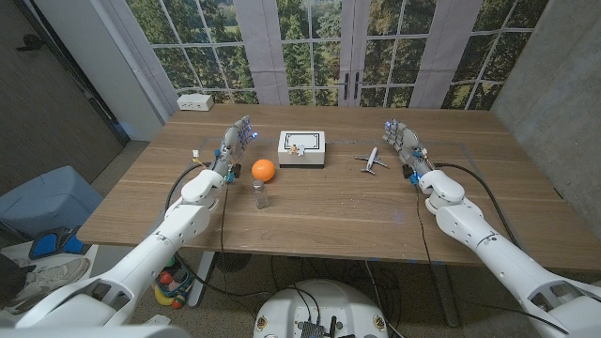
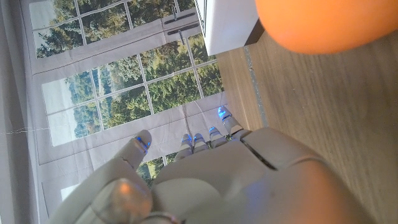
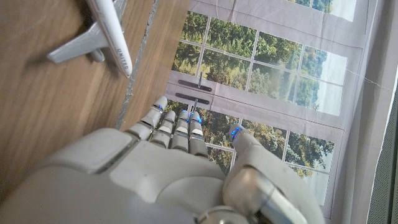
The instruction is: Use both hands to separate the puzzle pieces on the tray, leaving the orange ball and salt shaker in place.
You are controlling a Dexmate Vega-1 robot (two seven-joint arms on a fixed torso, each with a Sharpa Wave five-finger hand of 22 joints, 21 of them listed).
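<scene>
Both hands are held released, fingers apart, nothing grasped. The left hand (image 1: 235, 139) is seen just left of the white square tray (image 1: 301, 148), nearer than the right hand (image 1: 399, 139), placed well right beyond a toy airplane (image 1: 372, 161). 2 small puzzle pieces (image 1: 295, 149) lie on the tray; the smooth orange ball (image 1: 263, 170) and clear salt shaker (image 1: 262, 194) are set in front-left of it

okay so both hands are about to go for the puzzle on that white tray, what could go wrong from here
1. The orange ball sits between the left hand and the white tray; a direct reach could nudge it, and it would likely roll.
2. The salt shaker stands upright just in front of the ball; the left forearm sweeping across could tip it.
3. The toy plane lies between the right hand and the tray, and could get pushed aside.
</scene>
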